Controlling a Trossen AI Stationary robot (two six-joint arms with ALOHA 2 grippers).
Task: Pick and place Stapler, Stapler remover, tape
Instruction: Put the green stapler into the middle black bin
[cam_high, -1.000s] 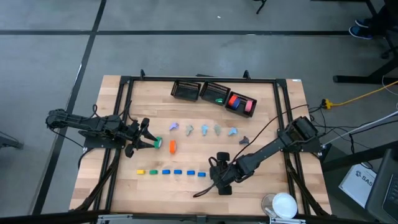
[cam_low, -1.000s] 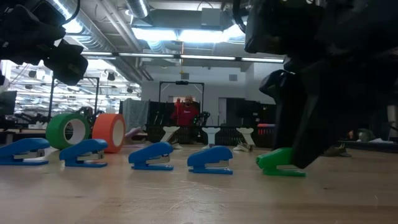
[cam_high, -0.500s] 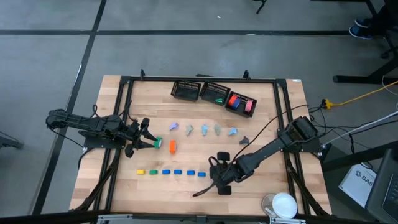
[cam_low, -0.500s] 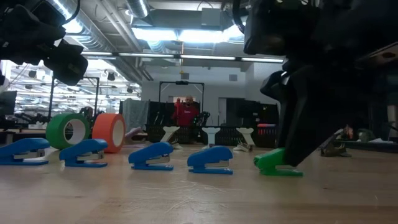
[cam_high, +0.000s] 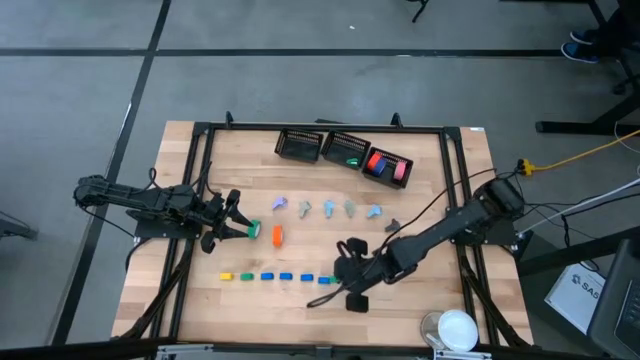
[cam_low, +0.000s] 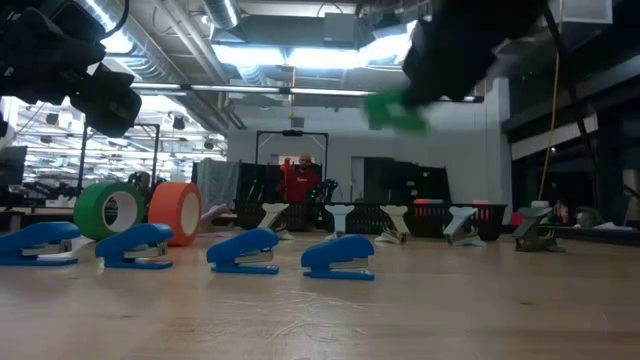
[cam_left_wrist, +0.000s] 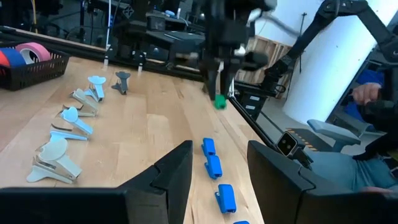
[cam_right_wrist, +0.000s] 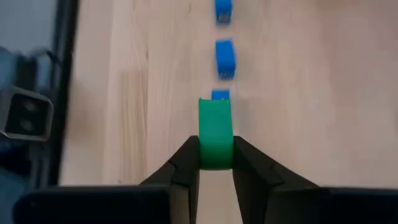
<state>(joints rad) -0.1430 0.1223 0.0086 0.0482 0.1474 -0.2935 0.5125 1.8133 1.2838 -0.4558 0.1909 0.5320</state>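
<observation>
Left claw (cam_high: 238, 228): near the left edge of the surface, about midway along it. Fingers (cam_left_wrist: 177, 171) stand partly open with nothing between them. The fingertips are just beside the green tape roll (cam_high: 254, 231). In the low view the claw hangs above that roll.

Orange tape roll (cam_high: 277, 235): upright on the surface, just right of the green roll. The two do not touch.

Stapler row, parallel to the front edge: one yellow stapler (cam_high: 227, 276), one green floor stapler (cam_high: 245, 276), then four blue staplers (cam_high: 287, 277). All rest on the surface, apart from one another.

Staple removers (cam_high: 326, 208): a row of pastel ones across the middle of the surface, with a dark staple remover (cam_high: 392, 226) at the right end, set a little forward.

Far edge: three black baskets (cam_high: 299, 146) side by side. The rightmost basket (cam_high: 403, 160) holds red and pink tape rolls (cam_high: 376, 162).

Right claw (cam_right_wrist: 216, 149): over the front half of the surface, just right of the last blue stapler. It is narrow, pinching a green stapler (cam_right_wrist: 215, 134) between both fingers. The low view shows this stapler (cam_low: 393, 110) well clear above the surface.
</observation>
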